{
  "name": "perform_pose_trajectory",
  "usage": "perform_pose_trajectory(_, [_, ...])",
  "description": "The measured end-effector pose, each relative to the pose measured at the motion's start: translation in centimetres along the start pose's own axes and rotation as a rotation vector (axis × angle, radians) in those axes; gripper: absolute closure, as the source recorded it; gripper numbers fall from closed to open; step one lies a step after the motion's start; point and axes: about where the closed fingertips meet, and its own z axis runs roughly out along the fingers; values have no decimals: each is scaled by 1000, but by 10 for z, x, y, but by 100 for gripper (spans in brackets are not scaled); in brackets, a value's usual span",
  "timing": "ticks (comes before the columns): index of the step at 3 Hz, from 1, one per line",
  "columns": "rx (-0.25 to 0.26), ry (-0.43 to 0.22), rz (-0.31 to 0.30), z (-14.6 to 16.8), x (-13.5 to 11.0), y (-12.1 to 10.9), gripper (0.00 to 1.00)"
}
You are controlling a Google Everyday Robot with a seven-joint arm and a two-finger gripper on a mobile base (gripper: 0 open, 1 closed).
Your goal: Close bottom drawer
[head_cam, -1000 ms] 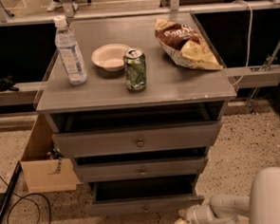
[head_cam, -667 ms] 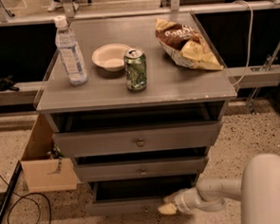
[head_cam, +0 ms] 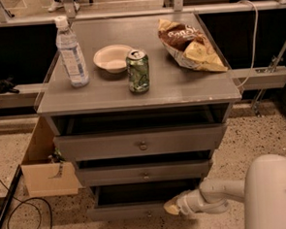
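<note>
The bottom drawer (head_cam: 124,211) is the slimmest grey front of three, pulled out, with its dark box interior (head_cam: 138,193) showing. Its small round knob sits low on the front near the lower frame edge. My gripper (head_cam: 172,208) reaches in from the lower right on a white arm (head_cam: 221,196) and its tan tip lies against the right end of the bottom drawer's front. The middle drawer (head_cam: 144,172) and the top drawer (head_cam: 142,142) also stand pulled out above it.
On the grey cabinet top (head_cam: 180,85) stand a water bottle (head_cam: 71,53), a white bowl (head_cam: 112,58), a green can (head_cam: 138,71) and a chip bag (head_cam: 190,45). A cardboard box (head_cam: 42,166) sits at the left. Black cables (head_cam: 23,216) lie on the speckled floor.
My gripper has moved left along the floor from the lower right to the right end of the bottom drawer's front. The drawers look unmoved.
</note>
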Motion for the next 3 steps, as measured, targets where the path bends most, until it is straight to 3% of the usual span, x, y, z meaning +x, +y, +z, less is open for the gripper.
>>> perform_pose_trajectory(1, [25, 26, 78, 6, 35, -10, 100])
perform_pose_trajectory(2, [25, 26, 78, 6, 35, -10, 96])
perform_pose_trajectory(3, [25, 26, 78, 6, 35, -10, 73])
